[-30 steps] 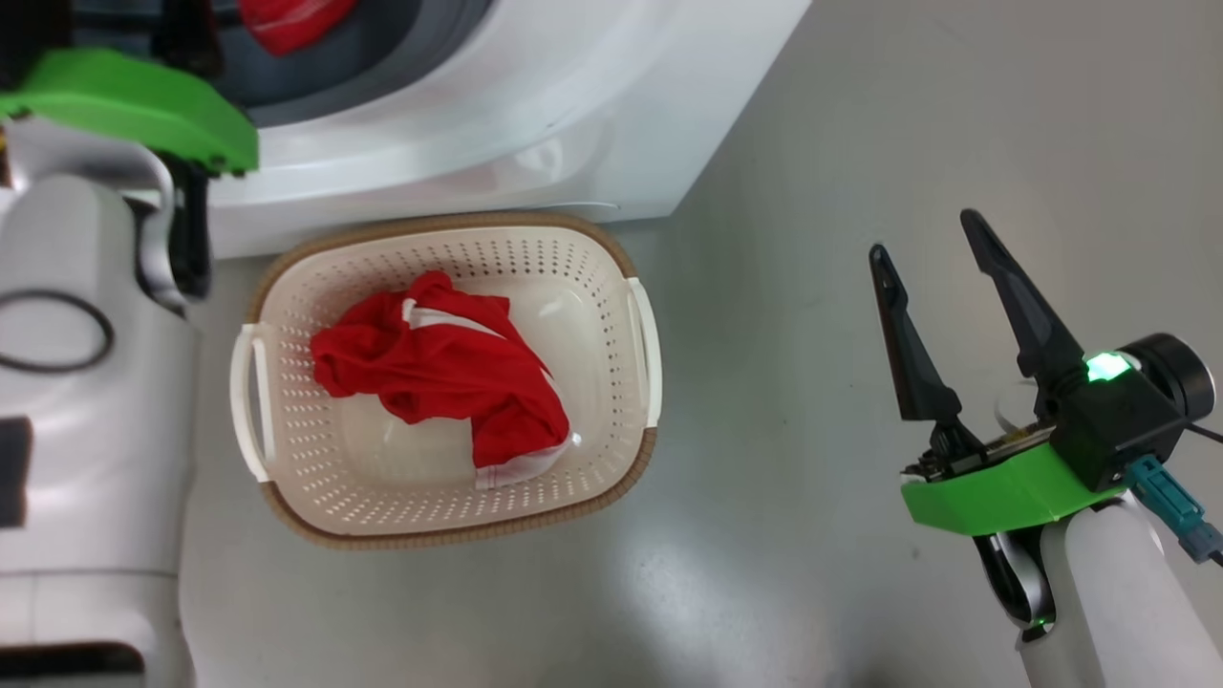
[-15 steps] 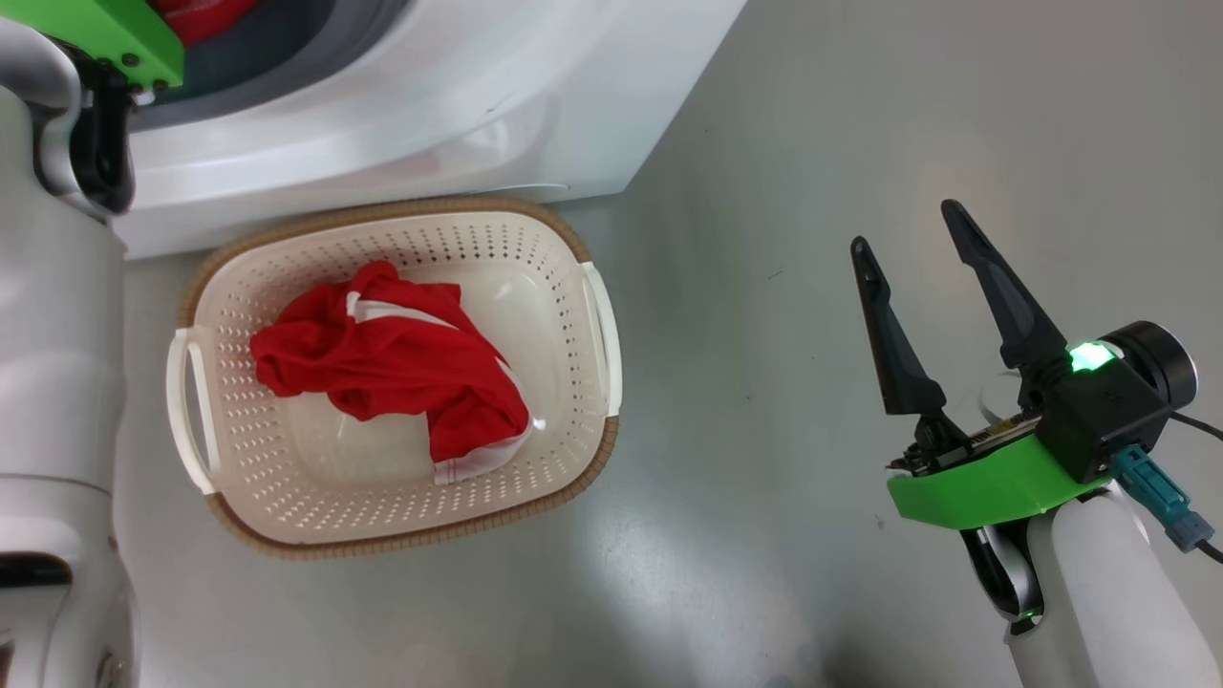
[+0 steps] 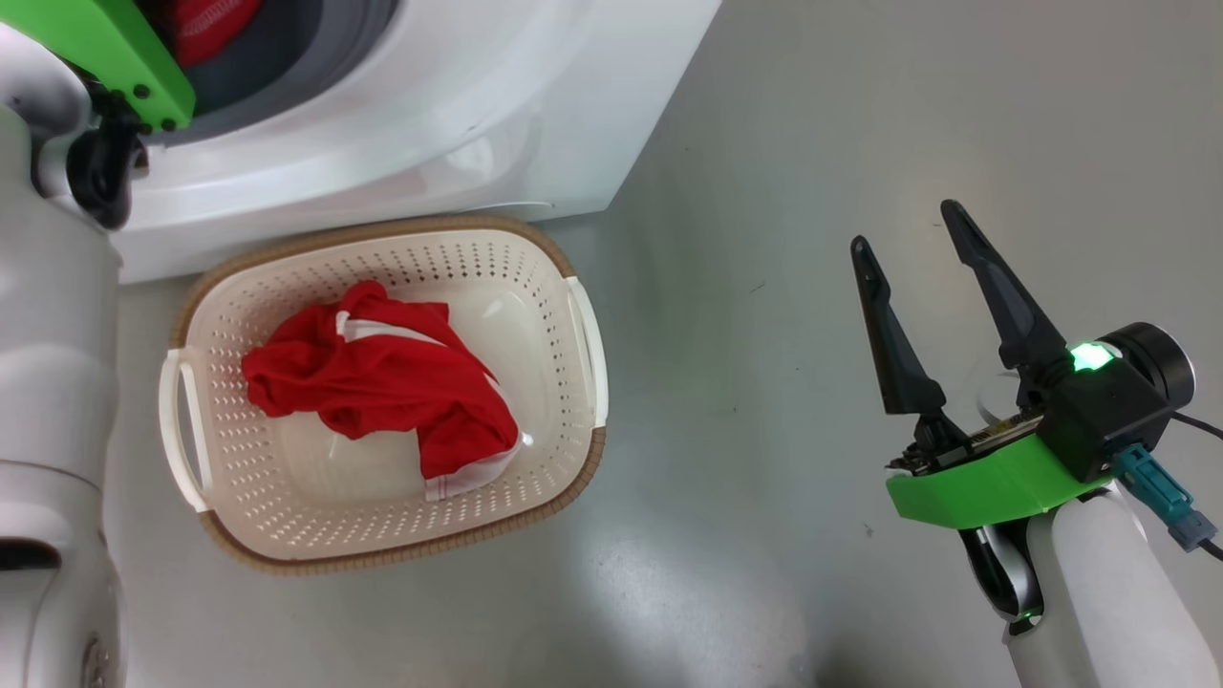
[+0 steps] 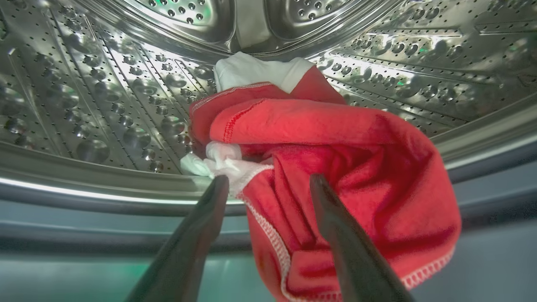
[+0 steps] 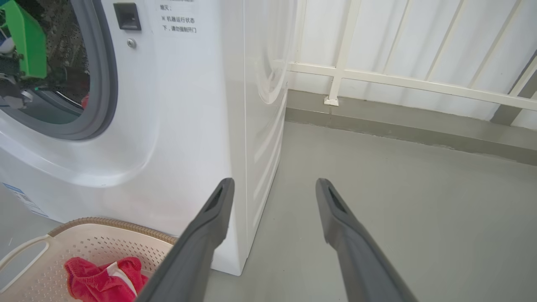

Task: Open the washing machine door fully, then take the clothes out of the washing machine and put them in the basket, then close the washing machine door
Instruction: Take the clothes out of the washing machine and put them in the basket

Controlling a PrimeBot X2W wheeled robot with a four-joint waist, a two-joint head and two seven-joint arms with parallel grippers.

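1. Big white front-loading washing machine (image 3: 430,115): the head camera has swung, not the machine.
2. Cream perforated plastic basket (image 3: 382,234) keeps one red garment (image 3: 382,392).
3. Red-and-white garment (image 4: 335,138) remains in the drum, so unloading is unfinished.
4. Left gripper (image 4: 269,178), spread wide and empty, poised at it.
5. Right gripper (image 3: 904,225), wide and empty.

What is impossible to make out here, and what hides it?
1. Left wrist view: perforated steel drum behind the red-and-white garment, which covers it.
2. Head view: bottom of the cream perforated basket, under a crumpled red garment.
3. Right wrist view: printed label on the white washing machine, too small to read.
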